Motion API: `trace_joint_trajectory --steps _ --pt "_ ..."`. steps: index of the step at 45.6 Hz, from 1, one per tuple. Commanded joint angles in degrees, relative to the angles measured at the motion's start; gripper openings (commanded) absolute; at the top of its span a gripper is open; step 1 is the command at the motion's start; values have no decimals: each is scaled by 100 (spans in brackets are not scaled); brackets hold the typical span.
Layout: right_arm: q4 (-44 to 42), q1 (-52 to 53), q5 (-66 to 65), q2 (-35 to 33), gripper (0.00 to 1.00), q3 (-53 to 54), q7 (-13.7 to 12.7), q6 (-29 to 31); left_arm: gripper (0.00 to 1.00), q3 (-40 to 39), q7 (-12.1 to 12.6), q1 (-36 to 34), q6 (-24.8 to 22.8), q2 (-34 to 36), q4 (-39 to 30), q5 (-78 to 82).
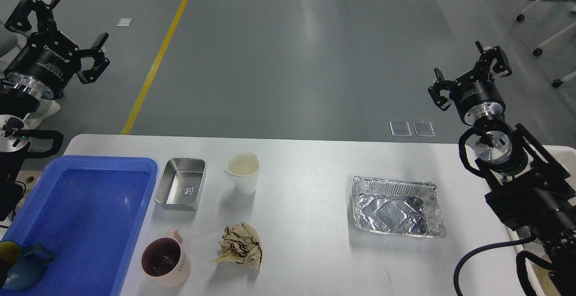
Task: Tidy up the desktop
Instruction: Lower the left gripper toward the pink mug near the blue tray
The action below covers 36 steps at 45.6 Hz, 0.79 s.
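**Both grippers raised and spread, clutter on the white tabletop**

The large smooth white rectangular desktop [306, 260] with rounded corners fills the lower half of the view, grey glossy floor beyond it. On its left edge a blue plastic tray [85, 206], shallow, rounded rim, with a dark teal object [27, 266] at its near corner, partly cut off. Just beside the tray a small rectangular brushed-steel tin [181, 190]. Near that a white paper cup [243, 172], upright, rim bent out of round. In front, a crumpled brown paper ball [239, 245] and a pink ceramic mug [165, 262] with dark inside, upright, handle facing away. Well apart to the right, a wrinkled aluminium foil tray [396, 206], dented walls. Left gripper [63, 26] held above the floor, fingers wide apart, holding nothing. Right gripper [470, 73] likewise spread, nothing between its fingers
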Motion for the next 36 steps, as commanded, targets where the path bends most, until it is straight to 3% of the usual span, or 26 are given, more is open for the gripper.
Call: trace_joint_trajectory --steps 1,11,19,22,29,36 --pt "8 -3 -1 6 100 0 0 5 97 368 -42 24 140 329 -256 98" --pt "26 -29 -1 -3 100 0 0 5 97 1459 -60 41 1624 1191 -1232 1169" --pt "26 -29 -10 6 100 0 9 5 97 2232 37 182 2021 1824 -2145 2584" --pt "34 -38 -10 6 100 0 9 5 95 2539 107 305 2039 2298 -2769 3076" --pt "34 -47 -10 6 100 9 9 14 95 3295 889 270 1837 3142 -3622 3789" --pt "34 -73 -10 15 100 0 9 23 95 3463 907 279 854 3775 -3826 3992"
